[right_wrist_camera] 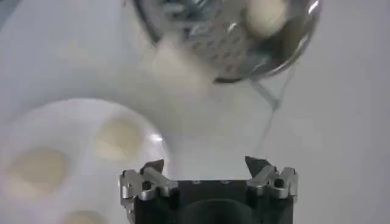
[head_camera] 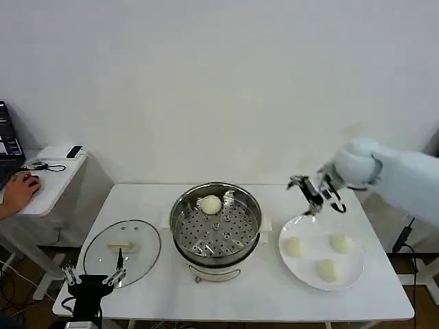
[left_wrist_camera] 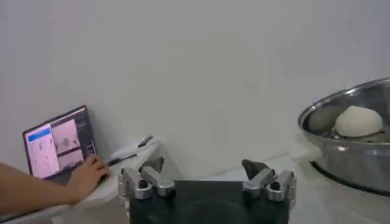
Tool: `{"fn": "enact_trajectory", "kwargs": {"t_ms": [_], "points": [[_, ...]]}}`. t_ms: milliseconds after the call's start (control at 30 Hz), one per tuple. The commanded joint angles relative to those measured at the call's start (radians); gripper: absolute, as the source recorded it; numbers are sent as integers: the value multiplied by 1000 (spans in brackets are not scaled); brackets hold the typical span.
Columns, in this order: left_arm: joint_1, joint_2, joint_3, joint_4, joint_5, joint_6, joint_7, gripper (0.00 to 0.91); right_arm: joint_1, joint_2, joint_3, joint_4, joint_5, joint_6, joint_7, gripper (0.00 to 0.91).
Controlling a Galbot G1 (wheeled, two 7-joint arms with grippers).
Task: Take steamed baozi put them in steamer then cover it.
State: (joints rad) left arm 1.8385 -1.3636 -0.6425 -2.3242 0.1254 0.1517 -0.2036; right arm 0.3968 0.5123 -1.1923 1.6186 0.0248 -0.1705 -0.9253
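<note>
I had the right claw [head_camera: 317, 197] hanging in the air above the worktop [head_camera: 260, 295], between the steamer [head_camera: 216, 229] and the white plate [head_camera: 322, 252], just over the plate's rim at about its eleven o'clock; its fingers stood wide apart with nothing between them, which the right wrist view [right_wrist_camera: 204, 163] confirmed. One bun [head_camera: 210, 204] lay inside the steamer on the perforated tray, near the wall at roughly twelve o'clock, and from the left wrist camera I could see it [left_wrist_camera: 358, 121] above the shiny rim of the pot [left_wrist_camera: 347, 143]. Three more buns sat on the plate: one at nine o'clock [head_camera: 294, 247], one at about two o'clock [head_camera: 341, 242] and one at about five o'clock [head_camera: 328, 270], none touching another. The glass lid [head_camera: 122, 252] lay flat on the worktop at the steamer's nine o'clock, handle up, apart from the pot. The left claw [head_camera: 95, 275] was parked well up in the air at the near edge of the worktop, just at the lid's six o'clock, fingers spread and empty [left_wrist_camera: 204, 167].
</note>
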Motion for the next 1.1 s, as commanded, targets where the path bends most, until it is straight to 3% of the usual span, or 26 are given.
{"fn": "enact_trajectory", "kwargs": {"t_ms": [33, 267, 767, 1100], "points": [[-6, 5, 5, 2, -6, 1, 2, 907, -296, -71, 159, -5, -53, -76, 12, 907], [8, -5, 4, 2, 7, 0, 2, 907, -402, 6, 231, -95, -71, -77, 9, 907], [5, -6, 3, 7, 17, 0, 6, 907, -437, 174, 265, -243, -91, -59, 16, 907], [2, -4, -4, 13, 16, -1, 5, 907, -442, 212, 260, -273, -103, -67, 3, 887]]}}
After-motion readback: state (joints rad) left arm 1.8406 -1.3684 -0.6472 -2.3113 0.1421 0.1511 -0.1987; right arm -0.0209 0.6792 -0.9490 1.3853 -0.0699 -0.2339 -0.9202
